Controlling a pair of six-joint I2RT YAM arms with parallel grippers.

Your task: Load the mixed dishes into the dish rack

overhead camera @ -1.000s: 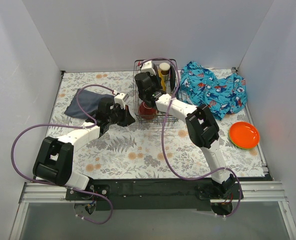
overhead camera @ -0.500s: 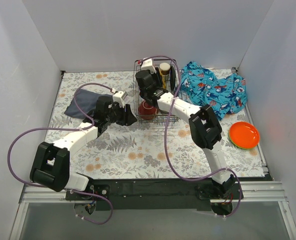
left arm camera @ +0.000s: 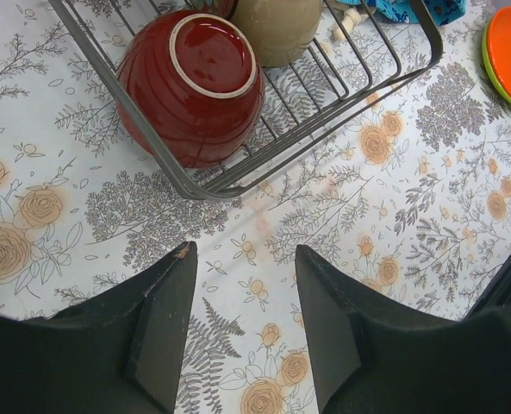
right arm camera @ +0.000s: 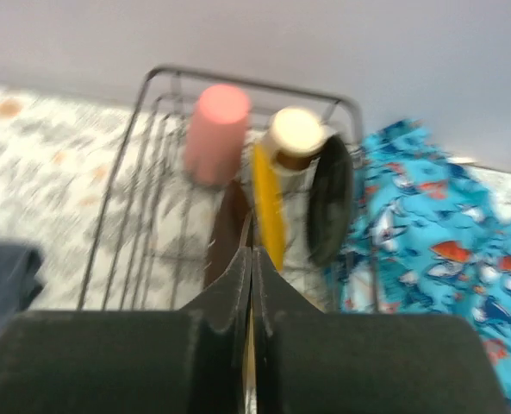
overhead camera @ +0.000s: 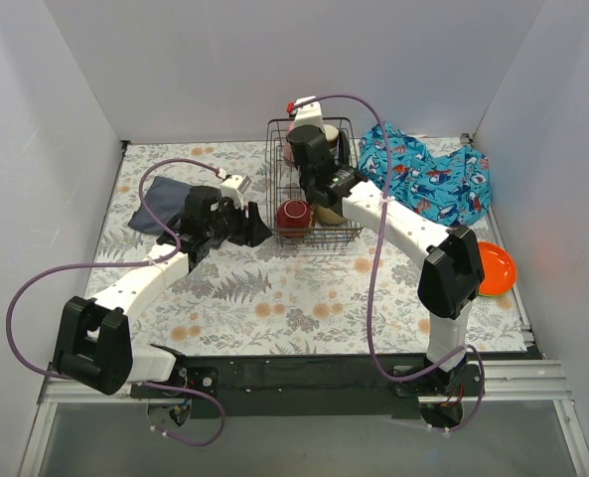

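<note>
The black wire dish rack (overhead camera: 344,234) stands at the back middle. Inside it, a dark red bowl (overhead camera: 294,217) lies at the front left corner, bottom showing (left arm camera: 190,82), with a tan bowl (overhead camera: 326,212) beside it (left arm camera: 277,26). At the rack's back stand a pink cup (right arm camera: 214,129), a metallic cup (right arm camera: 296,134), a brown plate (right arm camera: 227,228), a yellow plate (right arm camera: 268,203) and a dark plate (right arm camera: 328,203). My right gripper (overhead camera: 304,151) (right arm camera: 252,254) is shut and empty above the rack. My left gripper (overhead camera: 254,227) (left arm camera: 245,259) is open and empty, just left of the red bowl, over the table.
An orange plate (overhead camera: 495,266) on a green plate (left arm camera: 486,65) lies at the right edge, partly behind my right elbow. A blue patterned cloth (overhead camera: 428,179) lies right of the rack. A dark navy cloth (overhead camera: 160,204) lies at the left.
My right gripper has lifted from beside the red bowl and moved back over the rack; its elbow swung right. My left elbow shifted slightly toward the front left.
</note>
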